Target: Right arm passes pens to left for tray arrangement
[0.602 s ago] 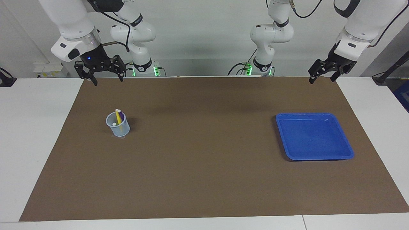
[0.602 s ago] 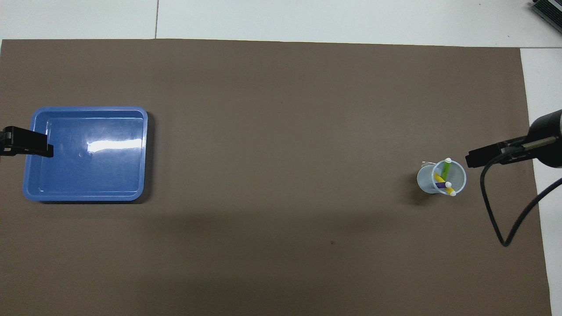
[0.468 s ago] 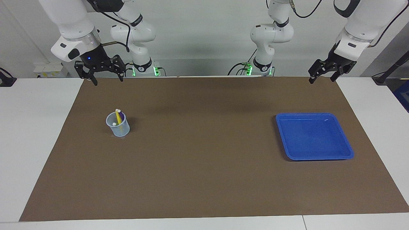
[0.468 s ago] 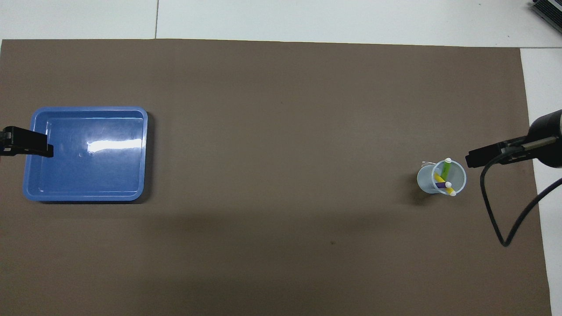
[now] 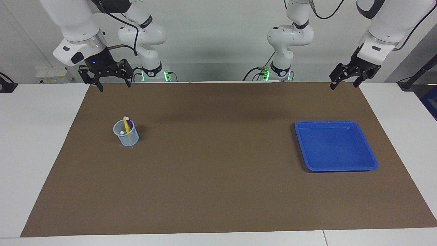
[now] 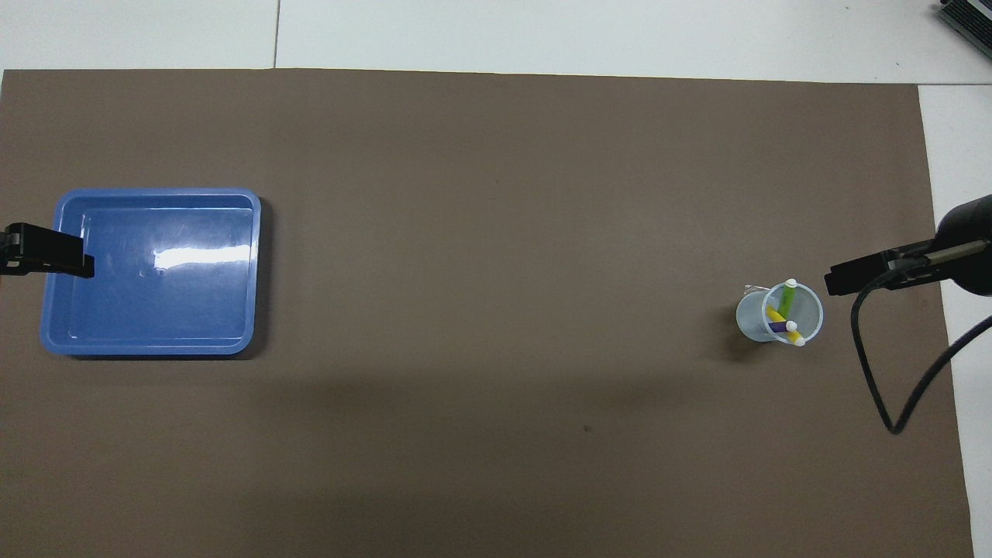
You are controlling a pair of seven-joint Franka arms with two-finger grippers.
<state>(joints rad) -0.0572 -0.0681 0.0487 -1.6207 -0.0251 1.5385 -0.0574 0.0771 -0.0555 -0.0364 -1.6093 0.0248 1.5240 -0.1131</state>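
Take the facing view as a clock dial centred on the brown mat [image 5: 218,177]. Closest to the robots, the right gripper [image 5: 115,87] hangs at about ten o'clock, above the mat's corner at the right arm's end, its fingers spread wide and holding nothing (a small blue light glows on its body). At about two o'clock the left gripper [image 5: 344,86] hangs above the mat's other robot-side corner, its fingers also parted and empty. Farther from the robots, at roughly nine o'clock, a small translucent cup [image 5: 127,138] stands upright on the mat, well apart from both grippers. All three pens are in this cup, leaning against its wall with their pale tips poking above the rim: the green pen [image 6: 788,298], the yellow pen [image 6: 781,321] and the purple pen [image 6: 776,328], which cross one another inside. At about three to four o'clock, toward the left arm's end, the blue tray [image 5: 336,168] lies flat on the mat with nothing in it, well apart from the cup. The mat covers most of the white worktop [image 5: 34,153], whose bare strips show at either end and along the edge farthest from the robots.
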